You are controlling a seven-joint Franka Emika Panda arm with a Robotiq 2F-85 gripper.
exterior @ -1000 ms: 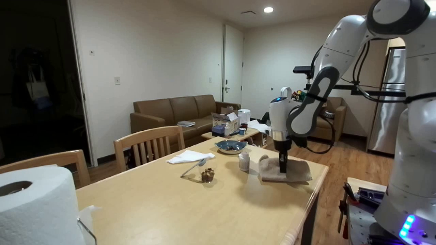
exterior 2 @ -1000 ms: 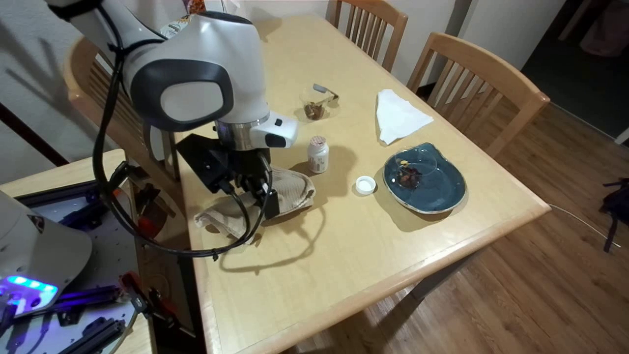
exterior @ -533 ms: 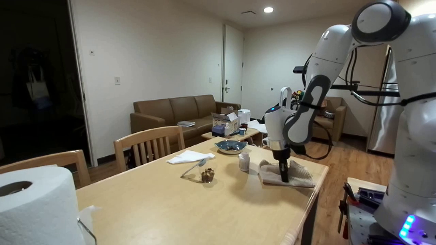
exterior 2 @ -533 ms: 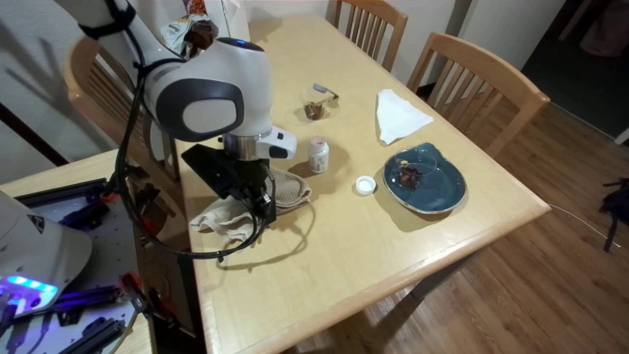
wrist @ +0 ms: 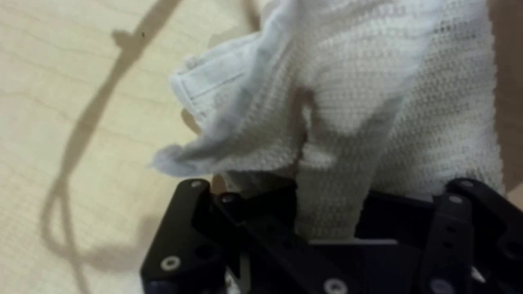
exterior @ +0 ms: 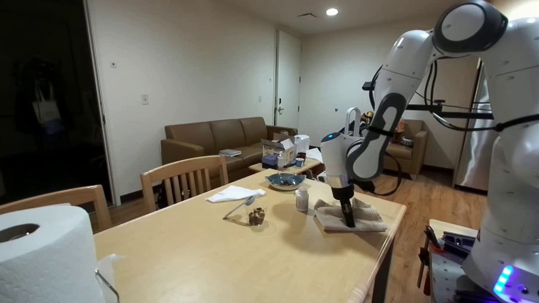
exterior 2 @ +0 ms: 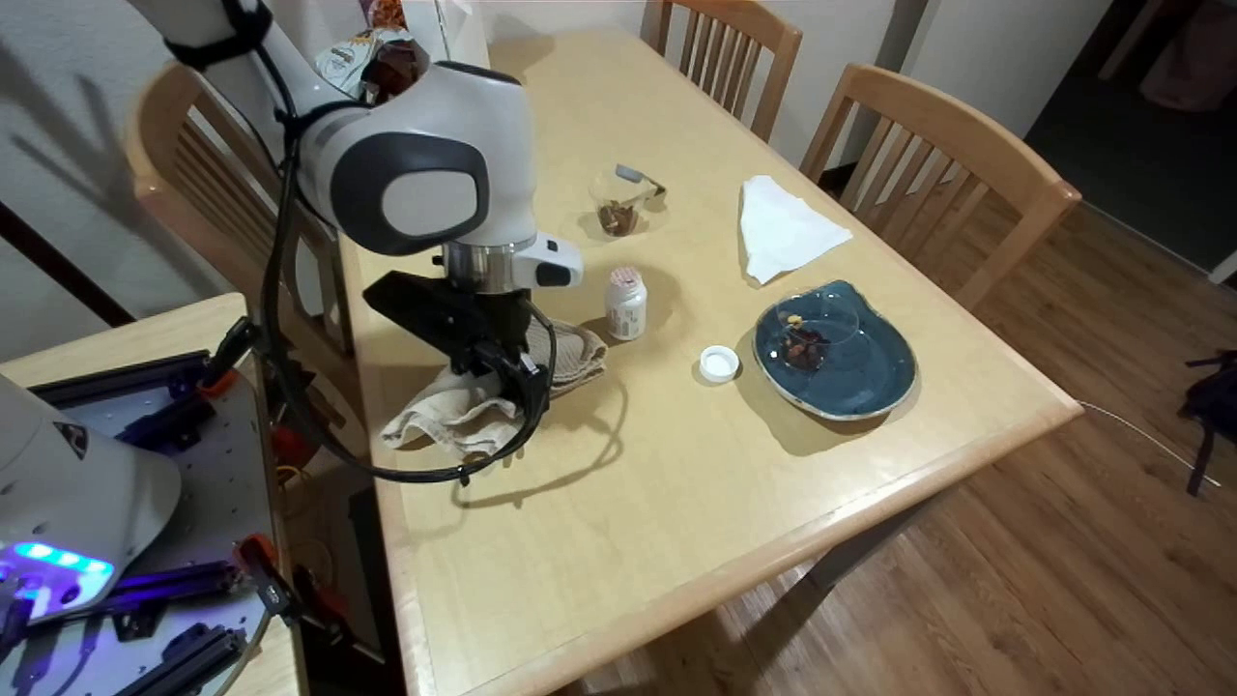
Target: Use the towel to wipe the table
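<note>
Running past the left edge of an exterior view, the paper roll (exterior: 46,256) shows only in part. Rightward on the surface (exterior: 219,261), the clear cup (exterior: 259,204) has walls that are hard to make out. Past the white bottle (exterior: 302,201), the towel (exterior: 372,219) lies crumpled near the surface's robot-side edge, much of it hidden by the arm (exterior 2: 416,184) in an exterior view. The fingers (exterior: 346,210) are pressed together on a pinch of towel, which the wrist view shows bunched between them. Compared with a second ago, they lean more, and a fresh fold stands up just beside them.
</note>
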